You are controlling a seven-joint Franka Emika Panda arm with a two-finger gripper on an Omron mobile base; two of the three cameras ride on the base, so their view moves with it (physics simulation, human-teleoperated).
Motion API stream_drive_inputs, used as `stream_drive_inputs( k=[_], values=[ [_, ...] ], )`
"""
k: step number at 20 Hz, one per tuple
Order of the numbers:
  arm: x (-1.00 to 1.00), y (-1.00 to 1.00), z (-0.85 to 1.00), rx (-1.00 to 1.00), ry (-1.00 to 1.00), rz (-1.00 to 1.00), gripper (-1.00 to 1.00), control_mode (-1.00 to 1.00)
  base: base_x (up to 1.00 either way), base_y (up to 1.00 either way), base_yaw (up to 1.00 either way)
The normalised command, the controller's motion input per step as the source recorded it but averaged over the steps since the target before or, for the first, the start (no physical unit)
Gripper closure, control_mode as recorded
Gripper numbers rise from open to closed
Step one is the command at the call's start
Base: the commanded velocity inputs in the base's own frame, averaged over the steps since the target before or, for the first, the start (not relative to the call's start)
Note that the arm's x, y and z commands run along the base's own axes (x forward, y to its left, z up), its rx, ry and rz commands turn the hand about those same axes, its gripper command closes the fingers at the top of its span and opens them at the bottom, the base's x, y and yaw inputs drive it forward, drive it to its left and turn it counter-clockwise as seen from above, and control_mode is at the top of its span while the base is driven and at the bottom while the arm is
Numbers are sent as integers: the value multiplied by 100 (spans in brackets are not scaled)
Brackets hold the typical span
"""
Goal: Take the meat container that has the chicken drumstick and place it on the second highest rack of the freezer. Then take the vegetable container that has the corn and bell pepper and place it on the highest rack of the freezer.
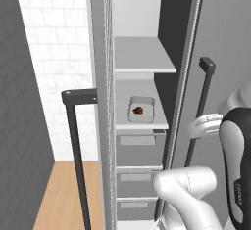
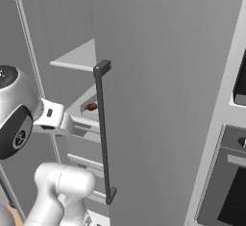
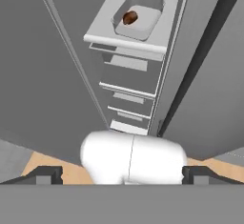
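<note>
The tall narrow grey freezer [image 1: 142,126] stood open, its flat light-grey second highest rack [image 1: 139,125] carrying a shallow white meat container [image 1: 141,109] at about twelve o'clock from the hand. In it lay the small glossy reddish-brown chicken drumstick [image 3: 129,17], apparently near its middle. The two-finger dark-tipped gripper [image 3: 122,174], well back at six o'clock, had its jaws spread wide and held nothing.

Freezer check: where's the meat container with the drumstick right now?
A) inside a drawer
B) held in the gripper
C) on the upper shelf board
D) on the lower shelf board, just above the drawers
D: the meat container with the chicken drumstick sits on the second highest rack, grey drawer fronts right below it, while the highest rack carries nothing and the gripper is open and apart from it.
</note>
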Motion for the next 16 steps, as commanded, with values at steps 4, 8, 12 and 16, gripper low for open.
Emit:
stream_drive_inputs(
  k=[4, 8, 12, 16],
  values=[
    [-59, 0, 0, 0, -13, 8, -100, -100, 0, 0, 0],
    [-16, 0, 0, 0, -3, 3, -100, -100, 0, 0, 0],
    [0, 0, 0, 0, 0, 0, -100, -100, 0, 0, 0],
    [0, -3, 0, 0, 0, 0, -100, -100, 0, 0, 0]
  ],
)
